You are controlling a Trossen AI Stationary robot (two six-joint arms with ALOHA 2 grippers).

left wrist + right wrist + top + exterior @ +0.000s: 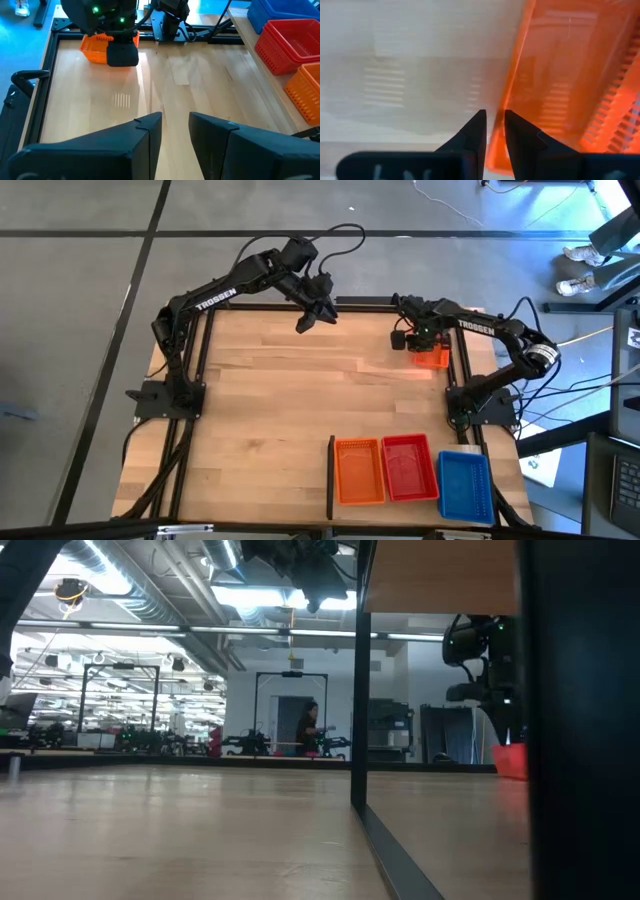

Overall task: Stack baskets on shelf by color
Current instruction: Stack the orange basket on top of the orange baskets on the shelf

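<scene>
My right gripper (493, 131) is down at the table's (300, 380) far right corner, fingers still parted at the wall of an orange basket (432, 358) lying there. My left gripper (175, 132) hangs empty above the far edge, fingers slightly parted. Orange (359, 471), red (408, 467) and blue (465, 485) baskets line the near edge, right of the black divider strip (330, 477).

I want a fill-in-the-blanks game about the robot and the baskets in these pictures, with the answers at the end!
1. The right gripper is about to close on the wall of an ____ basket.
2. On the shelf, the orange stack and the blue stack sit on either side of the ____ stack.
3. The left gripper hovers over the wood and holds ____.

Answers: orange; red; nothing
</scene>
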